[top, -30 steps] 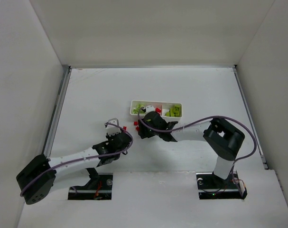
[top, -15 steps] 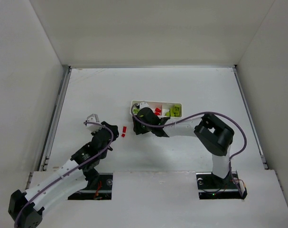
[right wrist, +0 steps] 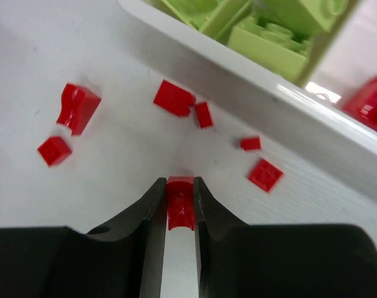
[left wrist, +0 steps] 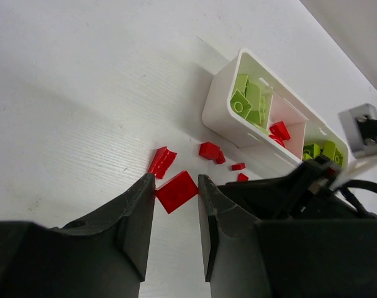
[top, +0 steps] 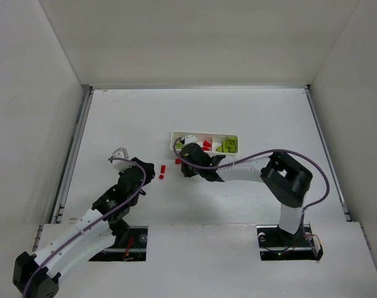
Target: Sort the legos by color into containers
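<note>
right gripper (right wrist: 180, 184) fingers pinching a small red lego (right wrist: 180, 211). loose red legos (right wrist: 174, 98) beyond tips, white tray (right wrist: 256, 81) past them. left gripper (left wrist: 176, 178) fingers slightly parted, red tile (left wrist: 176, 191) held between tips.

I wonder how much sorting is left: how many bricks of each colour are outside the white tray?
Red bricks loose on the table: 6
Red bricks in the grippers: 2
Lime green bricks: 0, all in the tray
Total: 8

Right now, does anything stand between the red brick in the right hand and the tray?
The right hand grips the red brick. Ahead, only loose red pieces on the table and the near wall of the tray.
</note>
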Tool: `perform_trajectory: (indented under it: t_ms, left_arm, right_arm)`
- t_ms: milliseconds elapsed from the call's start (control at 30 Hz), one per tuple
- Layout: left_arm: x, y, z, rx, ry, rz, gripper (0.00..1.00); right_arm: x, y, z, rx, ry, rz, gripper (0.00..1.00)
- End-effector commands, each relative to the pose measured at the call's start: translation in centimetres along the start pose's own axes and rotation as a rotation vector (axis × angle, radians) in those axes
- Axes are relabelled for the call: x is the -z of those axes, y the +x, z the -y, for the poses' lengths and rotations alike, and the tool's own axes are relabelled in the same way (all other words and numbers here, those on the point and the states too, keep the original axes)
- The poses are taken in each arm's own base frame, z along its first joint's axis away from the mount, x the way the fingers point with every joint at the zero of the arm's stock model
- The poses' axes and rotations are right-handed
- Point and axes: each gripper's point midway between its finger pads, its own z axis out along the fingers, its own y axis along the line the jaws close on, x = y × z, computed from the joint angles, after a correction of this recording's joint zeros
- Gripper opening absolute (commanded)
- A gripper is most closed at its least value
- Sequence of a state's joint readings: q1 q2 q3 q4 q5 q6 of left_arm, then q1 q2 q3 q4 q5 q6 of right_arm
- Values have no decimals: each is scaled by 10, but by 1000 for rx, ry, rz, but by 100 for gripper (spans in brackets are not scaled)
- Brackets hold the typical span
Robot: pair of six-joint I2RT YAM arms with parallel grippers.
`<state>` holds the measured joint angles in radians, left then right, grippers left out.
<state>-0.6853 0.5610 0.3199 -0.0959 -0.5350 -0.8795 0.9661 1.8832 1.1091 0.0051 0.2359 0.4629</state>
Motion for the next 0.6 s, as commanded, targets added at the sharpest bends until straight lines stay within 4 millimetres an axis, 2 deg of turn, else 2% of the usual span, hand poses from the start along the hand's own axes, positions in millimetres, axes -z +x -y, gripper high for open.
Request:
perform_trajectory:
  t_ms: [0, 100, 200, 300, 400, 433, 500, 567]
  left_arm:
    - [-2, -5, 11, 20, 23, 12, 18]
    - [-5, -8, 28, 11, 51, 10, 18]
    - [-7, -7, 43, 10, 83, 13, 18]
    - [-12, -5, 59, -7, 104, 0, 19]
    - [-16, 0, 79, -27, 136, -10, 19]
    - [-18, 1, 86, -36, 145, -15, 19]
    - [-21, 1, 97, -51, 157, -16, 19]
    - [-27, 2, 112, -68, 174, -14, 19]
  right_arm:
    - [47, -50, -14, -37, -76, 151, 20]
    - [70, -83, 13, -88, -65, 236, 21]
    - [75, -103, 48, -137, -13, 280, 21]
    - [64, -113, 74, -175, 40, 299, 22]
    - [48, -113, 89, -194, 77, 288, 23]
    - [45, -113, 93, -204, 89, 291, 26]
    - [42, -118, 99, -233, 107, 322, 40]
    - [47, -124, 98, -246, 93, 355, 51]
